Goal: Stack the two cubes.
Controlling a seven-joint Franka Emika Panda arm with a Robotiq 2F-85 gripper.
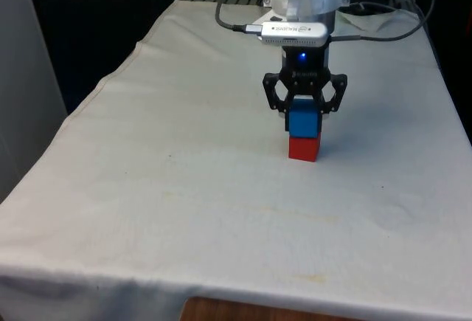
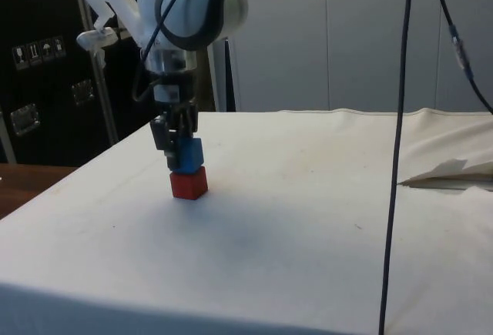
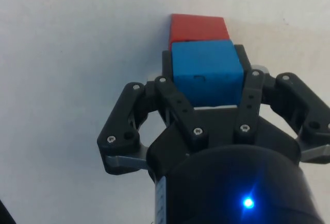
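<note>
Red cube (image 3: 198,28) mostly hidden beneath the blue cube (image 3: 206,72) in the wrist view, blue cube's near edge covered by the gripper (image 3: 206,80), fingertips partly hidden behind the cube in the front view

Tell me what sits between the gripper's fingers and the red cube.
The blue cube, held in the gripper, sits directly on the red cube; front and side views show it.

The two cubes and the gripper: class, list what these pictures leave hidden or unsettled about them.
1. Wrist view: most of the red cube is hidden beneath the blue cube.
2. Front view: the gripper's fingertips are partly covered by the blue cube.
3. Side view: the gripper covers the blue cube's near side.
4. All views: whether the blue cube's full weight rests on the red one cannot be told.
</note>
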